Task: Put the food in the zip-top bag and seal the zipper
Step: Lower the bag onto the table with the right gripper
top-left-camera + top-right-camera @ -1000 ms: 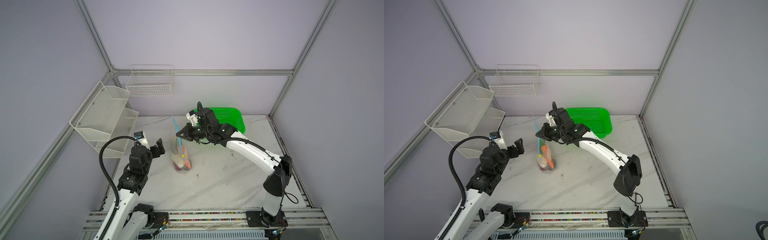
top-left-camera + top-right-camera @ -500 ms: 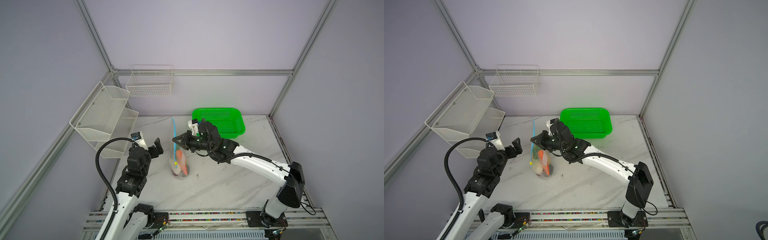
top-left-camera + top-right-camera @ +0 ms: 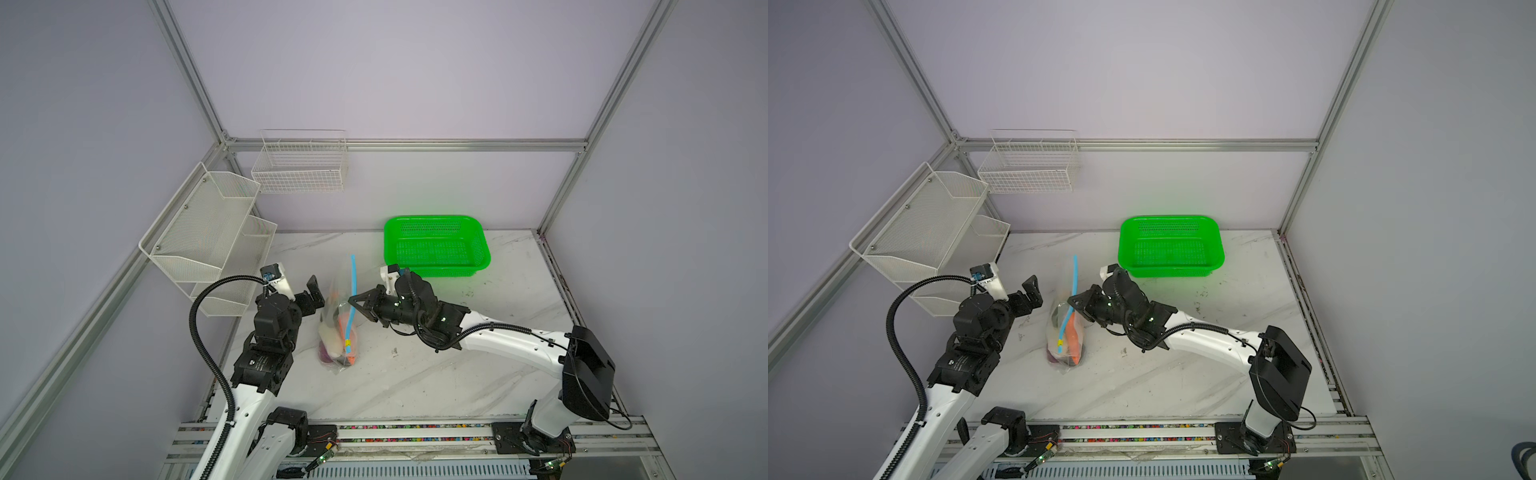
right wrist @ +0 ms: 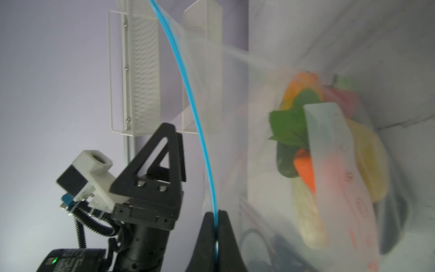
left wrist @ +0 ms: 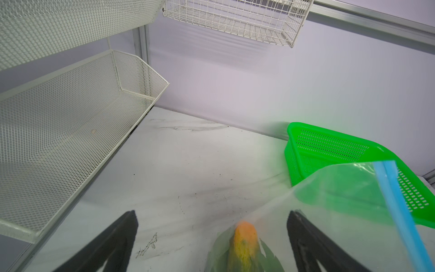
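Nearest the front rail, on the marble table (image 3: 415,374), sits the heavy end of the zip-top bag (image 3: 332,322). The food (image 3: 1065,332) has slumped together there. A white oblong (image 3: 330,338), a purple onion (image 3: 323,354) and an orange carrot (image 3: 1074,334) show through the film in both top views. From that end the bag's long axis rises toward the right gripper. The zipper (image 3: 353,282) runs across the top, with its yellow slider tab (image 3: 347,343) at the near end and its free end pointing back. Partway along, the right gripper (image 3: 352,300) is pinched tight on the blue strip. The right wrist view shows the strip caught between the closed fingers (image 4: 207,235). Just beside the bag on its left, the left gripper (image 3: 314,293) stands spread wide, holding nothing. Farther back lies the green basket (image 3: 432,219), well apart from the bag. Mesh shelves (image 3: 208,232) and a wire basket (image 3: 299,166) hang on the walls.
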`<state>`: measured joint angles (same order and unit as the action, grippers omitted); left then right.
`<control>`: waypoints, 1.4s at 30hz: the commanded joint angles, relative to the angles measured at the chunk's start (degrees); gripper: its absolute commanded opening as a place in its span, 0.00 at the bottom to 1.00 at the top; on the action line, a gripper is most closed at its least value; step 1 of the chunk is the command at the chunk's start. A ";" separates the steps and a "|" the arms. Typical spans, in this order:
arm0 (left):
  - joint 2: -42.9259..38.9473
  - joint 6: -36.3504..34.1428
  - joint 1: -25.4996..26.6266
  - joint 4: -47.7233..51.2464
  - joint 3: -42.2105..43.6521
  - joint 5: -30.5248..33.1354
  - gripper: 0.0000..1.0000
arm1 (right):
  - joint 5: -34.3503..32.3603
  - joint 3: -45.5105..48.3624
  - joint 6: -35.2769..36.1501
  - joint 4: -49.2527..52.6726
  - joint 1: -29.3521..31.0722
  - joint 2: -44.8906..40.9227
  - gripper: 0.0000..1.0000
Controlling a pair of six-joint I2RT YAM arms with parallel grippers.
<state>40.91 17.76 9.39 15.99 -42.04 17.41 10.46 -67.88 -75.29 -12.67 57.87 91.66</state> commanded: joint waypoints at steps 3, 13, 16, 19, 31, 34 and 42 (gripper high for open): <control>1.24 -1.29 -0.38 -1.42 -3.23 0.16 1.00 | -2.00 8.74 -3.74 -3.66 -5.59 -11.26 0.00; 5.38 0.67 -0.40 -2.11 -3.71 -2.15 1.00 | 7.79 24.29 5.78 -4.03 -17.71 -16.87 0.00; 6.66 1.07 -0.40 -2.02 -3.75 -3.32 1.00 | 12.60 27.07 10.20 -4.23 -21.86 -15.36 0.00; 7.08 1.21 -0.39 -2.11 -3.58 -3.54 1.00 | 15.89 28.63 14.50 -4.07 -25.13 -14.45 0.00; 8.98 1.00 -0.58 -3.96 -2.21 -5.65 1.00 | 22.71 35.31 29.55 -6.13 -37.50 -6.92 0.00; 9.52 1.24 -0.50 -3.87 -2.31 -5.86 1.00 | 22.85 36.94 30.77 -7.19 -39.90 -5.98 0.00; 10.39 0.97 -0.45 -3.87 -2.35 -6.29 1.00 | 25.37 37.77 34.88 -7.43 -44.97 -1.53 0.00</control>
<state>51.42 18.48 9.37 14.31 -42.04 12.05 34.39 -30.11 -43.18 -18.50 13.93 88.18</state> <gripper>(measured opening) 0.997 0.046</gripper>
